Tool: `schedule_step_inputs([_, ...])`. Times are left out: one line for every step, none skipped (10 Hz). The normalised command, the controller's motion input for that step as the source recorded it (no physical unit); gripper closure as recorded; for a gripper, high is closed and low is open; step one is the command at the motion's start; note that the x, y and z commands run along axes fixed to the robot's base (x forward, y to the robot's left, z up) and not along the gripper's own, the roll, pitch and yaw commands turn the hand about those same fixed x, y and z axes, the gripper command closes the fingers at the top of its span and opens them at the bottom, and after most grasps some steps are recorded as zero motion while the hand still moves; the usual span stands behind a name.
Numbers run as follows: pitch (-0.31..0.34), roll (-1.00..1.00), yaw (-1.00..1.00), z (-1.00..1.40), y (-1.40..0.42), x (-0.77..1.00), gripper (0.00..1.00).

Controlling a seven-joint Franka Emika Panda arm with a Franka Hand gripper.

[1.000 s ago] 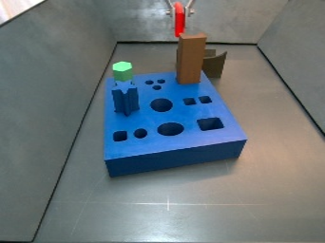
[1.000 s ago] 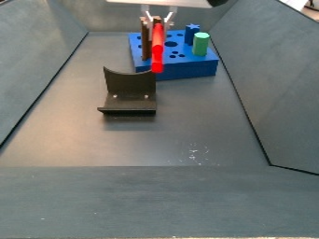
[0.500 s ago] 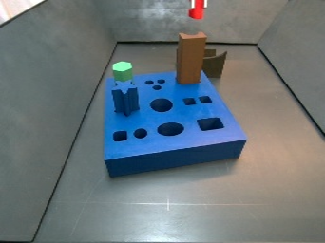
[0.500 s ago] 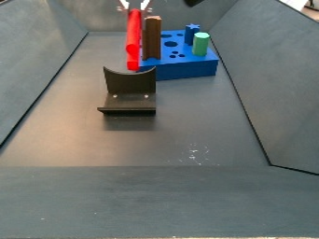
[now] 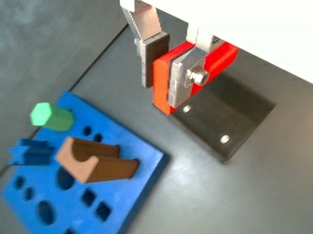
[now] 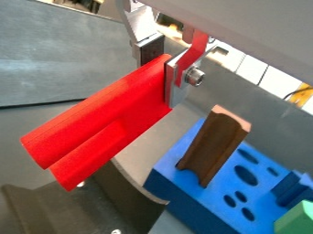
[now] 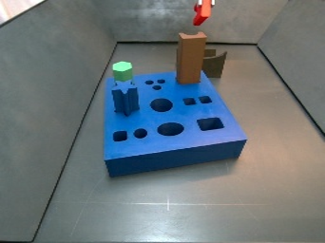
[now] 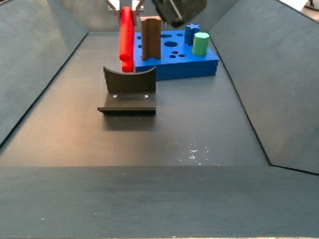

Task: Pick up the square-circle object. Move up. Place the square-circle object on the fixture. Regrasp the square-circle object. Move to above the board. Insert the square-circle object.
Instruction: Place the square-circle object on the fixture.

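My gripper point(image 5: 163, 91) is shut on the square-circle object point(image 5: 215, 60), a bright red elongated block. In both wrist views the silver fingers point(image 6: 178, 87) clamp one end of it, and the long body point(image 6: 104, 128) sticks out past them. In a side view the block point(image 8: 126, 39) is held slantwise, well above the fixture point(image 8: 127, 91), a dark L-shaped bracket on a base plate. In a side view the block point(image 7: 200, 11) is beside the brown post point(image 7: 191, 57). The blue board point(image 7: 172, 128) lies beside the fixture point(image 7: 218, 63).
The brown post point(image 8: 149, 37) stands at the board's edge nearest the fixture. A green hexagonal-topped peg point(image 7: 122, 68) and a dark blue peg point(image 7: 124, 98) stand in the board. Grey walls enclose the floor on all sides.
The gripper has carried the red block up and sideways, away from the brown post and over the fixture. Nothing else has moved.
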Motion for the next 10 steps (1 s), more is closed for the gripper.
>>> schedule_step_inputs([0.045, -0.30, -0.11, 0.00, 0.03, 0.06, 1.00])
schedule_step_inputs([0.043, -0.24, -0.10, 0.00, 0.02, 0.06, 1.00])
schedule_step_inputs([0.076, -1.00, -0.09, -1.00, 0.13, 0.12, 1.00])
schedule_step_inputs([0.067, -1.00, -0.09, -1.00, 0.14, 0.13, 1.00])
schedule_step_inputs([0.099, -0.99, -0.11, -1.00, 0.14, 0.14, 1.00])
schedule_step_inputs([0.095, -0.76, -0.11, -1.00, 0.13, 0.15, 1.00])
schedule_step_inputs([0.074, -0.58, -0.12, -1.00, 0.14, 0.15, 1.00])
schedule_step_inputs([0.055, -0.39, -0.12, -1.00, 0.14, 0.16, 1.00])
schedule_step_inputs([0.036, -0.26, -0.12, -1.00, 0.13, 0.17, 1.00])
schedule_step_inputs([0.009, -0.17, -0.12, -0.85, 0.12, 0.15, 1.00])
